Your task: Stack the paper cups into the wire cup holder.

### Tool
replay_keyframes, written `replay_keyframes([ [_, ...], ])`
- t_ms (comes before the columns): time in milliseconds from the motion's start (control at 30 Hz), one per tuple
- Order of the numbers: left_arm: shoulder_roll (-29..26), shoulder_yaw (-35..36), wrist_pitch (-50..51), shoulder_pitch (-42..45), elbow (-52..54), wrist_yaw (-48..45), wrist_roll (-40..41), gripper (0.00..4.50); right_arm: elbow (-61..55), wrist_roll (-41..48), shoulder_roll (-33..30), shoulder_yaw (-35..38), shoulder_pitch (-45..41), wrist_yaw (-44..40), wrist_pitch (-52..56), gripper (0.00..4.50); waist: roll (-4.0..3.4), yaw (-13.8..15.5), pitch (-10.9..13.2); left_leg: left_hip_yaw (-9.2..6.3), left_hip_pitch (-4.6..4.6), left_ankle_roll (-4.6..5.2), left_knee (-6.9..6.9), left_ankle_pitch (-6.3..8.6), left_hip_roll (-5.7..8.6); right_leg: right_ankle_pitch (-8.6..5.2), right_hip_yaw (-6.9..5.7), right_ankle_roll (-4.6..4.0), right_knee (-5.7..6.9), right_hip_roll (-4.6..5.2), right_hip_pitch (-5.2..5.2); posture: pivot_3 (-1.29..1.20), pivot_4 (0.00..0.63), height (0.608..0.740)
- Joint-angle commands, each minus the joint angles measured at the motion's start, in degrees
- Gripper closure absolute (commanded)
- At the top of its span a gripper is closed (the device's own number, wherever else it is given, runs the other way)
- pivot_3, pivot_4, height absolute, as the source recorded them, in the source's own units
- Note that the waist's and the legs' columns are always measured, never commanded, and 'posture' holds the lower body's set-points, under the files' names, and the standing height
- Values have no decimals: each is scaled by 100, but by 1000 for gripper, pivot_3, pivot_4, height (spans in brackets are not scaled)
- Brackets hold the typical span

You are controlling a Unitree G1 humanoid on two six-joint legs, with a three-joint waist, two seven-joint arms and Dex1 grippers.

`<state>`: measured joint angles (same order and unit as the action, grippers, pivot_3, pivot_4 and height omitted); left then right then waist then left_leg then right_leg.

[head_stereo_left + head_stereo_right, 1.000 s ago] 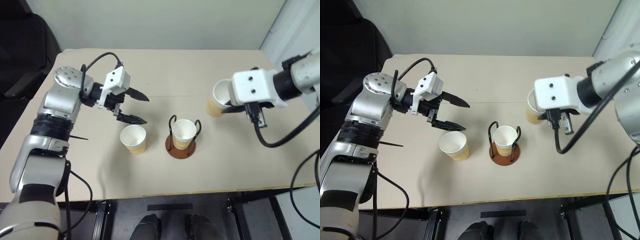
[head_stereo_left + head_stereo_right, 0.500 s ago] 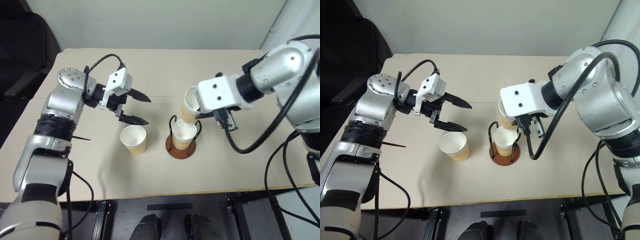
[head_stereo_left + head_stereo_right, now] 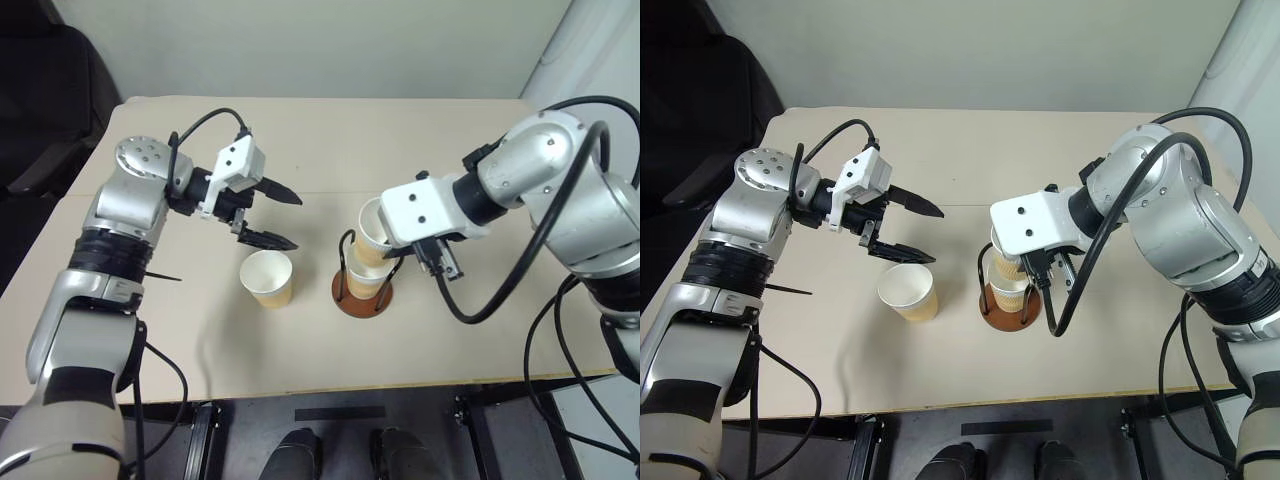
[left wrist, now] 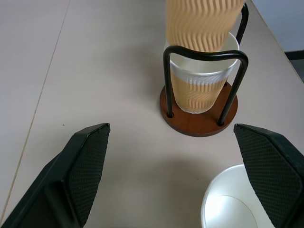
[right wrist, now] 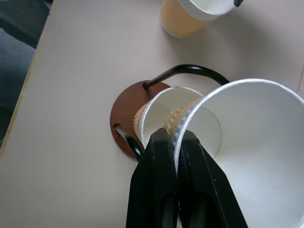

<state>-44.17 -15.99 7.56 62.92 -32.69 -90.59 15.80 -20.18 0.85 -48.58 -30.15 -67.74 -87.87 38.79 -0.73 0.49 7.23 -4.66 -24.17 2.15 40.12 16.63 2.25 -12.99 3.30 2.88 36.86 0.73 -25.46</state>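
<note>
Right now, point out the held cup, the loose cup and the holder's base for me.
Held cup (image 5: pixel 247 142), right wrist view, white inside wall.
Loose cup (image 3: pixel 266 276), left eye view, white inside of the mouth.
Holder base (image 4: pixel 190 124), left wrist view, bare wooden disc in front of the seated cup.

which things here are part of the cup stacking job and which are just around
Job: held cup pinched by the right hand; cup in holder; loose cup; wire cup holder; open left hand.
Around: table; black chair.

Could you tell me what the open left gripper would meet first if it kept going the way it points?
Probably the wire cup holder and its seated cup; the loose paper cup sits below that line.
</note>
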Motion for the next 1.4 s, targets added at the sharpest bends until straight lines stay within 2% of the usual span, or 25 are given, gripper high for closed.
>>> replay_keyframes([
  [33,-82,88,-10,106,129,-191,46,0,-107,-81,-39,1,51,24,-69,4476,0,0,0,0,0,0,0,0,0,0,0,0,0,0,0,0,150,740],
  [100,-77,91,-8,113,128,-191,37,0,-123,-114,-34,-48,113,25,-109,4476,0,0,0,0,0,0,1,0,1,0,0,0,0,0,1,0,150,740],
  [200,-76,95,-1,113,132,-191,27,0,-149,-118,6,-66,163,38,-115,3884,0,0,0,0,0,0,0,0,0,0,0,0,0,0,0,0,150,740],
  [433,-115,97,25,101,160,-191,23,0,-113,1,370,101,128,311,121,1552,0,-3,0,0,0,0,0,0,0,0,0,0,0,0,0,0,150,740],
  [533,-142,94,27,95,173,-191,23,0,-1,46,550,281,23,539,236,1552,0,-4,0,0,0,0,0,0,0,0,0,0,-1,0,0,0,150,740],
  [700,-241,95,-5,213,95,-191,-108,0,321,453,663,1109,-393,951,901,1552,0,-1,0,-1,-4,0,-1,0,0,0,0,-1,-1,0,-6,0,150,740],
  [1167,-665,-493,-261,464,-182,-191,-39,0,-671,2355,495,2600,-629,1762,3484,1552,-1,0,1,-1,-20,-2,-7,-1,2,-4,0,-6,-9,0,-20,0,150,740],
  [1400,-792,-921,-331,430,-193,-191,167,0,-1132,3024,193,2855,-450,2239,4039,1552,-1,4,1,-2,-21,-2,-7,-1,1,-4,-1,-5,-8,-1,-24,0,150,740],
])
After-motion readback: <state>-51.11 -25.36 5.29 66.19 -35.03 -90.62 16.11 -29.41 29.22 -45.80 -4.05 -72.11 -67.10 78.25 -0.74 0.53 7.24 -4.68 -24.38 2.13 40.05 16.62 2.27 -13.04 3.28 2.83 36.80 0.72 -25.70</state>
